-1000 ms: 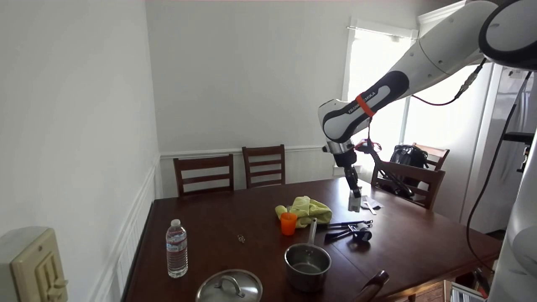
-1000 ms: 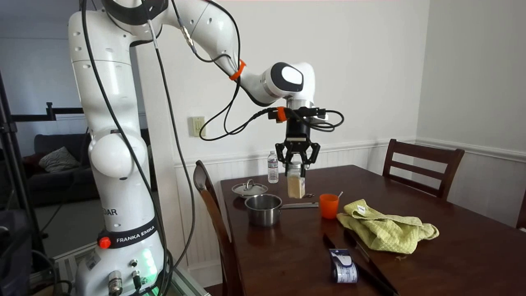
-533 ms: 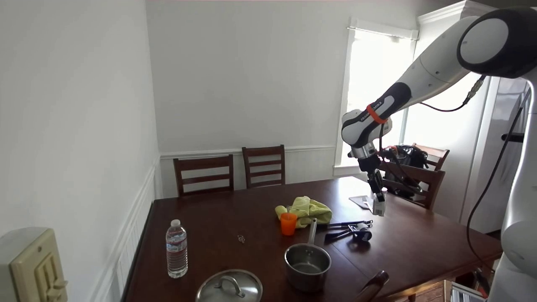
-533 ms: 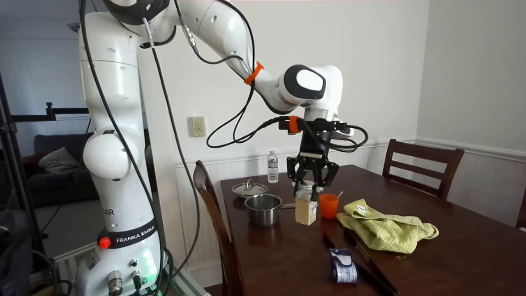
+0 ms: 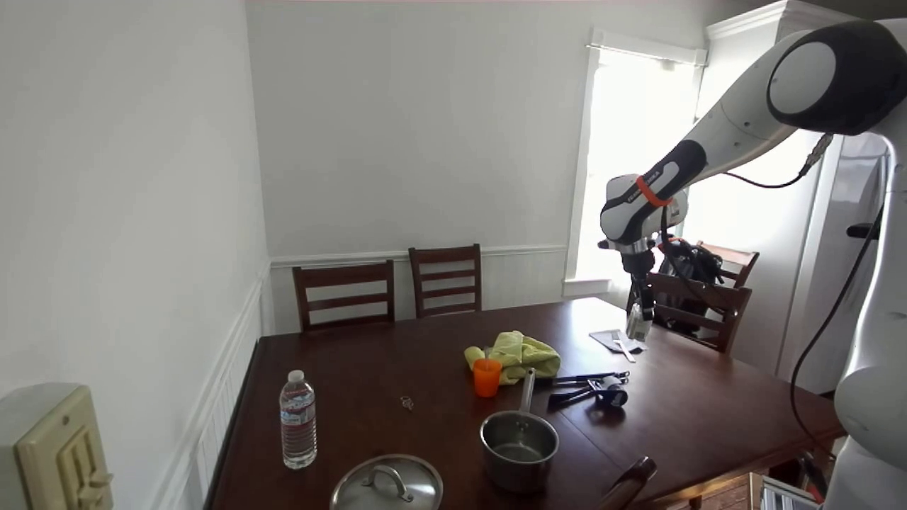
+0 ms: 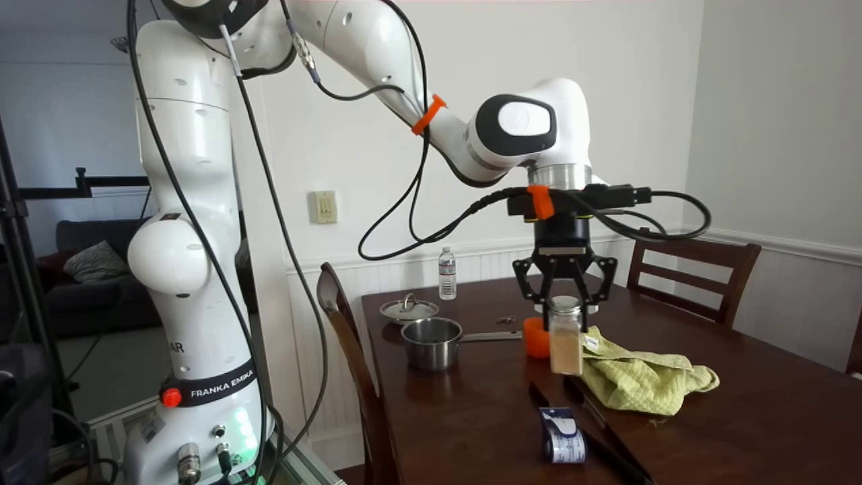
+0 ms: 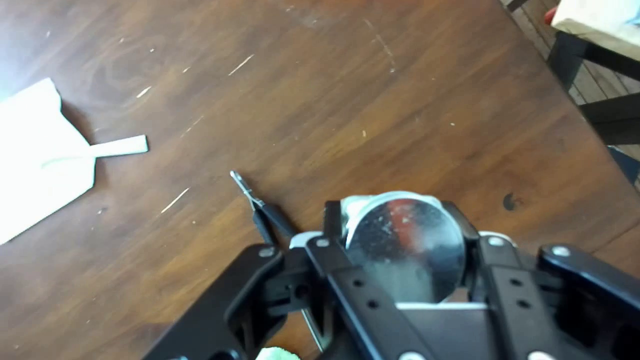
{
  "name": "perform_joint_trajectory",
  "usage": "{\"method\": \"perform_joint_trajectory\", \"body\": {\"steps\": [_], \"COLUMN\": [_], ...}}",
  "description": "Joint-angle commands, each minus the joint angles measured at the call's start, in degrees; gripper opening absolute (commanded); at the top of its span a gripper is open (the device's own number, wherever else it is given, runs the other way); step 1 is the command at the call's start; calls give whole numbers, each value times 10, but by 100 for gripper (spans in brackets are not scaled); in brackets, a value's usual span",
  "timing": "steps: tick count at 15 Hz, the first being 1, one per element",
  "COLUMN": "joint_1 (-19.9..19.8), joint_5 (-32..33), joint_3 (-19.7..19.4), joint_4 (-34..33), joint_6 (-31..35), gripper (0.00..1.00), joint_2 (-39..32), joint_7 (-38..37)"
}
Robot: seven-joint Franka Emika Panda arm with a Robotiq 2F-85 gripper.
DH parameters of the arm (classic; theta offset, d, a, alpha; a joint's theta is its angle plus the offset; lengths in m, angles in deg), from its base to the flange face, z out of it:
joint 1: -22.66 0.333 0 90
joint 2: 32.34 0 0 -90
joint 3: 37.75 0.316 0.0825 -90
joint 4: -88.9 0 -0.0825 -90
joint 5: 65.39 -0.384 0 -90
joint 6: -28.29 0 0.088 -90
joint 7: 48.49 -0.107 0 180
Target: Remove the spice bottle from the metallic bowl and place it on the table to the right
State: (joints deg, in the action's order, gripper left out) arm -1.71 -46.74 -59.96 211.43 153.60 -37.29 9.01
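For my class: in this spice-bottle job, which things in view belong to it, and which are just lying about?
Belongs to the job:
spice bottle
end effector, holding it
metallic bowl (the handled pot)
table

Just lying about:
water bottle
silvery lid
orange cup
yellow-green cloth
blue-and-white labelled item
dark tools
napkin with cutlery

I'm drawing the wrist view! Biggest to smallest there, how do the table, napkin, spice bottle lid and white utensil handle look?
Table
Napkin (partly cut off) and spice bottle lid: too alike to rank; the lid is nearer the camera
White utensil handle
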Motion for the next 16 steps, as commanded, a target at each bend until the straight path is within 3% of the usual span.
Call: {"method": "perform_joint_trajectory", "body": {"steps": [1, 2, 3, 4, 5, 6, 10, 11, 14, 16], "joint_1": [-58, -41, -48, -39, -38, -38, -38, -36, -30, -39], "joint_5": [-79, -113, -126, -121, -100, -101, -101, -104, -122, -137], "joint_3": [44, 17, 23, 26, 20, 23, 23, 25, 50, 72], "joint_4": [-96, -144, -167, -195, -116, -133, -133, -120, -151, -195], "joint_6": [-3, -30, -57, -94, -39, -47, -45, -24, 82, 105], "gripper": [23, 23, 23, 23, 23, 48, 48, 23, 23, 23], "joint_2": [-79, -115, -135, -157, -94, -113, -116, -108, -171, -220], "joint_7": [156, 199, 208, 170, 165, 164, 163, 163, 160, 187]}}
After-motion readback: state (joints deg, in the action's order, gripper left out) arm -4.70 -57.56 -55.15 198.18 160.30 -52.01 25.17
